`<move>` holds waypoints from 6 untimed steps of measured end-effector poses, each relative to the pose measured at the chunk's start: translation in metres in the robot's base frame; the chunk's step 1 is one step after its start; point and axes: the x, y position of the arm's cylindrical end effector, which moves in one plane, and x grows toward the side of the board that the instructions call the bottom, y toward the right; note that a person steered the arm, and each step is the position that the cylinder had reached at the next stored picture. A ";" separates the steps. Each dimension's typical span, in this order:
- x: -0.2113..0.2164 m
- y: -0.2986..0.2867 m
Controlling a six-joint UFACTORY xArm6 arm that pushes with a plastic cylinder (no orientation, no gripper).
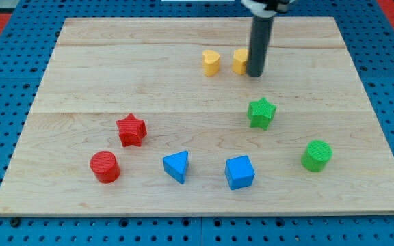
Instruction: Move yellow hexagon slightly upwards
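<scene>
Near the view's top, my tip point(255, 74) against the yellow hexagon's point(240, 61) right side; no claw in view.

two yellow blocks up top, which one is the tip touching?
The yellow block on the view's right, partly hidden behind the rod: my tip sits against its right side. The yellow heart-shaped block to its left stands clear.

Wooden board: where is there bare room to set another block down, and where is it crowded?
Free: the board's upper-left, left of the yellow heart and above the red star; also the middle band between the star and green star. Crowded: my tip against the yellow hexagon, and the bottom row.
</scene>
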 end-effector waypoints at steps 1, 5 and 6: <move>-0.022 -0.013; -0.027 -0.047; -0.052 0.005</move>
